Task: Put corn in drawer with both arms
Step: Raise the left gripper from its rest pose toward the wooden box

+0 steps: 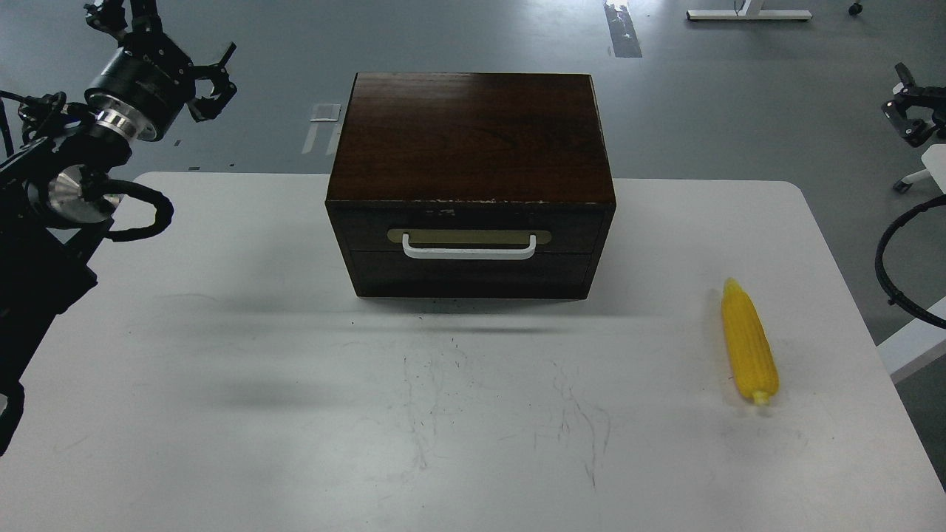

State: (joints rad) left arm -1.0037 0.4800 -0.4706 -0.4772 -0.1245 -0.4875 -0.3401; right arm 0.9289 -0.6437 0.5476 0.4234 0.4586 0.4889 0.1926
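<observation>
From the head view, the dark wooden box (471, 185) sits at the middle of the tabletop's (295, 414) far edge, its drawer (470, 255) pushed fully in and facing the robot, so the white handle (469, 251) is the part to pull first. The corn (749, 343) lies flat near the right edge, well apart from the box, pointed end away from the robot, within likely reach of the right arm. The left gripper (211, 81) hovers beyond the far left corner, fingers spread wide and empty. The right gripper (910, 111) shows small and dark off the right edge; I cannot tell its opening.
</observation>
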